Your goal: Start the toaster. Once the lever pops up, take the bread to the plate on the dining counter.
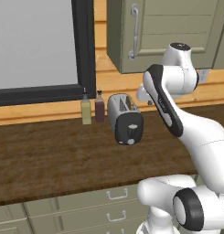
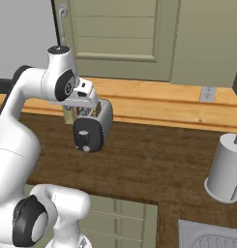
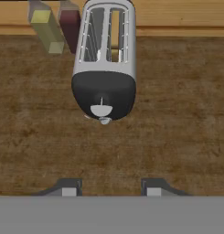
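Left base view: the toaster [image 1: 125,119] stands on the dark wood worktop [image 1: 54,160], black end panel toward the robot, just right of two bottles [image 1: 93,107] at the wall.

Right base view: the gripper [image 2: 88,107] hangs in front of the toaster's [image 2: 93,126] near end.

Hand view: the fingertips [image 3: 70,188] stand apart, pinching nothing, above the worktop in front of the toaster [image 3: 104,68]. Something tan, probably the bread [image 3: 114,41], sits in the toaster's right slot. Toast is light, stiff and crumbly; pinch its top edge gently. The lever looks small; press it straight down.
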Available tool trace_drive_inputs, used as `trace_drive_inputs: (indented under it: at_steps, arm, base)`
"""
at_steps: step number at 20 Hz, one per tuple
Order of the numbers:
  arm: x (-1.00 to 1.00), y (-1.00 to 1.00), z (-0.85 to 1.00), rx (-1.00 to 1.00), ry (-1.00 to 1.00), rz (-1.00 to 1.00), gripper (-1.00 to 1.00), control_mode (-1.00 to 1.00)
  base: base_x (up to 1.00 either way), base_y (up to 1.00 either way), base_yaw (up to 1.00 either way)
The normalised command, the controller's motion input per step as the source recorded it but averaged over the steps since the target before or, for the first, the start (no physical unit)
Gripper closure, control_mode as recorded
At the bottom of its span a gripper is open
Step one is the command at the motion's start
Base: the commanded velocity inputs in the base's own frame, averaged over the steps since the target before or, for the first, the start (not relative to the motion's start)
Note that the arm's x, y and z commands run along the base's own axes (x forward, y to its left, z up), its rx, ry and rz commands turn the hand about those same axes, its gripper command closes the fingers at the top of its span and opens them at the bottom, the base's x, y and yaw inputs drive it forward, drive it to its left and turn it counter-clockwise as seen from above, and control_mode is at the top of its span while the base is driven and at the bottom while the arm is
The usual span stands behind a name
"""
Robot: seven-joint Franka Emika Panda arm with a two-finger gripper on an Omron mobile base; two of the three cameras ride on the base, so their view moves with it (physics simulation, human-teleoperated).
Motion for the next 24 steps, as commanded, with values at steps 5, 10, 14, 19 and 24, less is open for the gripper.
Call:
trace_drive_inputs:
  at_steps: [5,10,14,19,24]
  arm:
    - [-0.14,0.19,-0.01,0.0,0.0,0.0,-1.0,-1.0]
    - [-0.03,0.64,-0.24,0.0,0.0,0.0,1.0,-1.0]
    - [0.11,0.35,-0.35,0.0,0.0,0.0,1.0,-1.0]
    - [0.02,0.0,-0.52,0.0,-0.02,0.0,1.0,-1.0]
    - [0.0,-0.08,-0.55,-0.05,-0.09,-0.01,1.0,-1.0]
  base:
    - [0.0,0.0,0.0]
    - [0.0,0.0,0.0]
    - [0.0,0.0,0.0]
    - [0.0,0.0,0.0]
    - [0.0,0.0,0.0]
